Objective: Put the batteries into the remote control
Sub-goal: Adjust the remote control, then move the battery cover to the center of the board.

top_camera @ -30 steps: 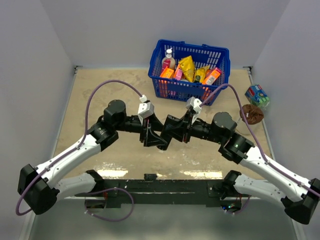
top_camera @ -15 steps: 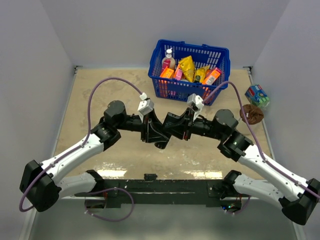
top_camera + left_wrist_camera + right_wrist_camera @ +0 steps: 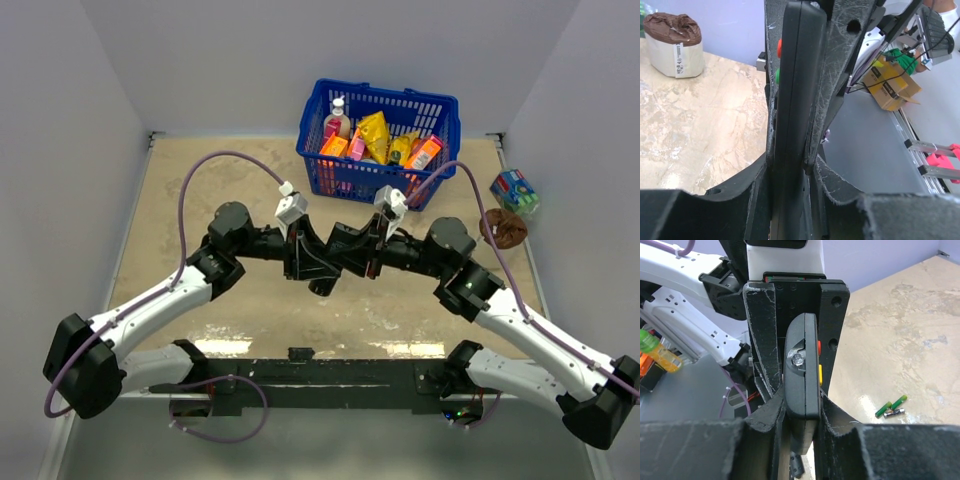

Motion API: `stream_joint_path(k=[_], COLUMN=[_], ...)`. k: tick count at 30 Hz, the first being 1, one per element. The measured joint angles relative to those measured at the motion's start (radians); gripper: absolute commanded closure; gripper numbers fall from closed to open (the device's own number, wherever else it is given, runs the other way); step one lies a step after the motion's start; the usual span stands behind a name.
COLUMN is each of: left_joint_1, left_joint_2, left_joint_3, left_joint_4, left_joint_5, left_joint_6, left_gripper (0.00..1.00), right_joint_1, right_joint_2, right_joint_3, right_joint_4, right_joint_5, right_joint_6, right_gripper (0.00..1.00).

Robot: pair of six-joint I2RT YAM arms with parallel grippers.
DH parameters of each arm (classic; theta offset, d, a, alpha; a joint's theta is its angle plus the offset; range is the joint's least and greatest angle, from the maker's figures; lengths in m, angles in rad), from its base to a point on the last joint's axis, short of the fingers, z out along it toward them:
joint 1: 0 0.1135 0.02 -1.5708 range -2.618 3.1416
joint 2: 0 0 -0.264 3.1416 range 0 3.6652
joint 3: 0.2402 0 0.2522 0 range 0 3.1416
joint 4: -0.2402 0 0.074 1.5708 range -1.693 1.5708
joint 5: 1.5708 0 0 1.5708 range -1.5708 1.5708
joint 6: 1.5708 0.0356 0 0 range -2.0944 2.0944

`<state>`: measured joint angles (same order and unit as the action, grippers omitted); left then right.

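Observation:
The black remote control (image 3: pixel 335 262) hangs above the middle of the table, held from both sides. My left gripper (image 3: pixel 305 255) is shut on it; in the left wrist view the remote (image 3: pixel 795 100) stands edge-on between my left gripper's (image 3: pixel 789 165) fingers, red and green buttons showing. My right gripper (image 3: pixel 365 255) is shut on the other end; in the right wrist view the remote (image 3: pixel 802 375) sits clamped in my right gripper (image 3: pixel 801 400). Two green batteries (image 3: pixel 890 407) lie on the table below, with a small silver piece beside them. They are hidden in the top view.
A blue basket (image 3: pixel 378 92) of packets and a bottle stands at the back right. A brown-topped white cup (image 3: pixel 505 228) and a blue-green pack (image 3: pixel 514 190) sit at the right edge. The cup also shows in the left wrist view (image 3: pixel 674 45).
My right gripper has kept hold of the remote and my left gripper has shut on it; both have barely moved. The remote has barely moved either.

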<state>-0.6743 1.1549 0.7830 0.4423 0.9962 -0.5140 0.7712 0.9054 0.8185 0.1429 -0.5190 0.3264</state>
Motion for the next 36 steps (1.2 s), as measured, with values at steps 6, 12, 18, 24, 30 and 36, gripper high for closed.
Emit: stream_joint_path(k=[6,12,18,24,30,36], left_joint_1=[-0.004,0.009,0.048,0.100,0.185,0.333], left_joint_2=[-0.038,-0.114,-0.185,-0.256,-0.315,-0.362], left_joint_3=[-0.013,-0.049,-0.107,-0.167,-0.212,-0.257], left_joint_4=[-0.100,-0.226,-0.316,-0.393,-0.455,-0.499], left_joint_5=[-0.122,-0.439,-0.731,-1.010,-1.188,-1.190], left_joint_6=[0.045,0.092,0.080,-0.002,-0.134,-0.217], left_gripper=[1.00,1.00,1.00,1.00,1.00,1.00], right_joint_1=[-0.009,-0.003,-0.003,0.008,0.140,0.304], right_joint_2=[0.001,0.006,0.034,0.119,0.284,0.457], right_joint_3=[0.006,0.085,0.137,0.139,0.139,0.142], right_joint_4=[-0.070,-0.208,-0.298,-0.411,-0.507,-0.569], right_joint_5=[0.089,0.175,0.244,0.239,0.238,0.269], right_joint_6=[-0.041,-0.098,-0.164,-0.233,-0.289,-0.336], right_gripper=[0.26,0.15,0.18,0.19,0.22,0.37])
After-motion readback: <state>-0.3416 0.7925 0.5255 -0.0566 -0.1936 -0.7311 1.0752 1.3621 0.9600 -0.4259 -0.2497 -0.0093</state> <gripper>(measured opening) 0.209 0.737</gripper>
